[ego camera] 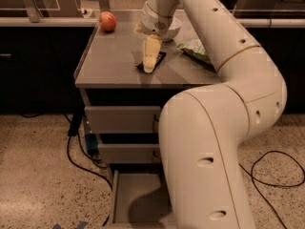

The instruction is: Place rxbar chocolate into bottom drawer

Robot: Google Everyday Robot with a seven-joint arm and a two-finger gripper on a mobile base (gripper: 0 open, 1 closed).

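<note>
Cream-coloured gripper (pixel 149 67) on a thick white robot arm (pixel 224 128) points downward over the middle of the grey cabinet tabletop (pixel 107 63), a little nearer the front edge than the back. Its tip meets or hangs just above the rxbar chocolate (pixel 160 57), a small flat black wrapper lying on the tabletop; contact cannot be confirmed. Whether the pincer is apart, together or clamped on the bar cannot be told from this angle.

A round red apple (pixel 107 21) sits near the back left corner. A white bowl (pixel 173 28) stands by the back edge, partly hidden behind the wrist. A crinkly green-and-white chip bag (pixel 194 49) lies toward the right edge, partly covered by the arm.

Below the tabletop, two grey drawers (pixel 121 119) are closed. The bottom drawer (pixel 125 194), a shallow grey tray, is pulled out over the speckled floor (pixel 38 175), and its visible part holds nothing. A black cable (pixel 76 162) trails down the cabinet's left side.
</note>
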